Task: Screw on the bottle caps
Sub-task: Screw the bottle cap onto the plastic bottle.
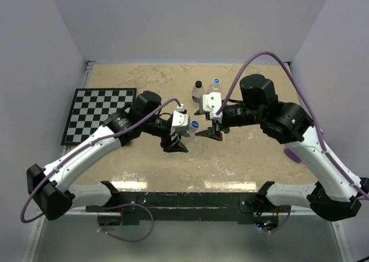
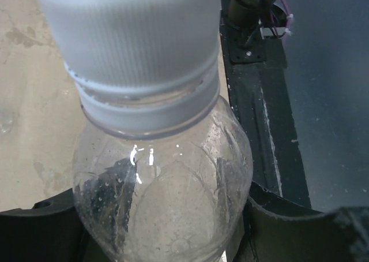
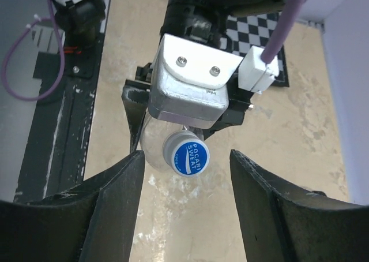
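Now the bottle [image 3: 149, 149] tilts, clamped in the left gripper [image 1: 177, 141], its cap [image 3: 187, 156] towards the released right gripper [image 1: 209, 133]. The cap reads "POCARI SWEAT".

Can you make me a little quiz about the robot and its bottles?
1. True or false: the left hand is holding a bottle.
2. Pick one: the top of that bottle's cap is A) red, B) blue, C) green.
3. Count: how many other bottles stand on their own, with no hand holding them?

Key: 1 true; 2 B; 3 two.
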You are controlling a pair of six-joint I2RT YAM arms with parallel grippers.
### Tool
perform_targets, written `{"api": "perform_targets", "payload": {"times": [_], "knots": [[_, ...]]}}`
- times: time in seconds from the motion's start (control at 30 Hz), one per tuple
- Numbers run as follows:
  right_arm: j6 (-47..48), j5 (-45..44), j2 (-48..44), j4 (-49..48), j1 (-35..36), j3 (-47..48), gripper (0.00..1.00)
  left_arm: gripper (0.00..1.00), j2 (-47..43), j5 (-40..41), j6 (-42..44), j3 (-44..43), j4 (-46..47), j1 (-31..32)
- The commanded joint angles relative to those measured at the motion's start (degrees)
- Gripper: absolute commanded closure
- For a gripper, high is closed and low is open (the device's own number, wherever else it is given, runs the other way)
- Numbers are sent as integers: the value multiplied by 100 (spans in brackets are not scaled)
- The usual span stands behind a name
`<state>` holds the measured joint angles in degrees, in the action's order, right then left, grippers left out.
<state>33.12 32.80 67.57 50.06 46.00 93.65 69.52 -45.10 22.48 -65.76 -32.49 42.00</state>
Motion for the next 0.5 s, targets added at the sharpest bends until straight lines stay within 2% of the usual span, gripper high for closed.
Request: {"api": "perform_targets", "payload": {"times": [0.0, 0.47], "knots": [[467, 271, 89, 469, 120, 286, 38, 100, 44, -587, 520, -420, -486, -34], [493, 359, 406, 645, 190, 523, 44, 100, 115, -666, 811, -596, -873, -34]]}}
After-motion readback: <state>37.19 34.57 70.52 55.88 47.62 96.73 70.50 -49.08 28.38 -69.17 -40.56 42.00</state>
